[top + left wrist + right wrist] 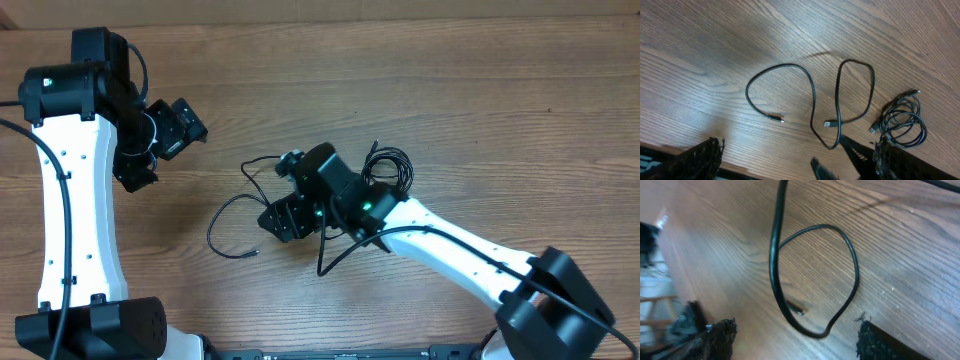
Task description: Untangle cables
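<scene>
Overhead: The cables (228,212) lie mid-surface on the wood surface (480,90) in two lots. Loose strands (262,165) wave out to the left of centre, one ending in a small plug (250,253). A small wound coil (392,165) sits just to the right, partly hidden behind the right arm. The right gripper (278,220) is low over the loose strands, close to them; contact cannot be judged from here. The left gripper (183,125) is up and to the left, well apart from the cables.

Left wrist: The left gripper (797,147) has its fingers (700,160) spread wide at the bottom edge with nothing held between them – open and empty. Beyond it the strands (812,95) form two loops side by side that run into each other near the bottom. One plug (776,118) lies inside the left loop and another sits by the right loop. The coil (902,122) lies at the right, apart from the loops, with its plug ends sticking out.

Right wrist: The right gripper (796,325) is open, fingers (715,340) apart at the lower corners. One strand (856,275) makes a loop that rises off the surface – its lower bend sits between the fingertips, not pinched by either. A plug (797,308) lies inside that loop. A stretch of the cord runs up out of the top edge, blurred and off the surface.
</scene>
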